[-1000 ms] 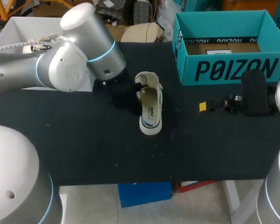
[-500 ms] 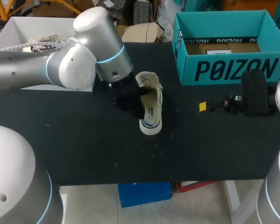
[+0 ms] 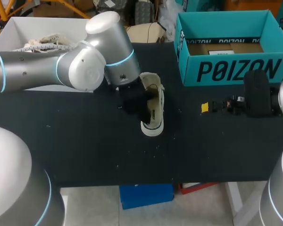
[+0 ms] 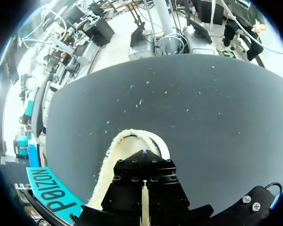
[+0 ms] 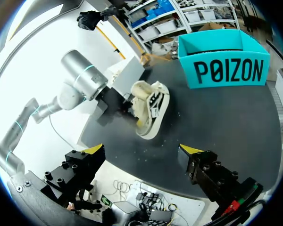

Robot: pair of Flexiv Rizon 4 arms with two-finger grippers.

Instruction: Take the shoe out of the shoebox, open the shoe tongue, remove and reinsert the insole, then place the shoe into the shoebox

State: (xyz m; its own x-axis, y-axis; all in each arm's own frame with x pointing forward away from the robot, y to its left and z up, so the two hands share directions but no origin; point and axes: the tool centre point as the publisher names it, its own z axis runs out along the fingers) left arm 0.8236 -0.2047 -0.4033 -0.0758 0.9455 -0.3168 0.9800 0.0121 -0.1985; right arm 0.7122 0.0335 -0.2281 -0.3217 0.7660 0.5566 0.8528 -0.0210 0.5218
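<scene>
Black table point(image 3: 85, 150): shoe point(image 3: 156, 113) at left gripper point(image 3: 140, 106), lettered teal shoebox point(image 3: 236, 70)

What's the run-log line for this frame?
cream low-top shoe: out of teal cardboard shoebox, on black table | left claw: at shoe opening | right claw: open, away from shoe

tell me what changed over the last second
The left arm swung to the right, bringing its wrist from beside the shoe to over the shoe's opening. Nothing was visibly taken hold of or let go. The shoe, the shoebox and the right arm stayed where they were.
</scene>
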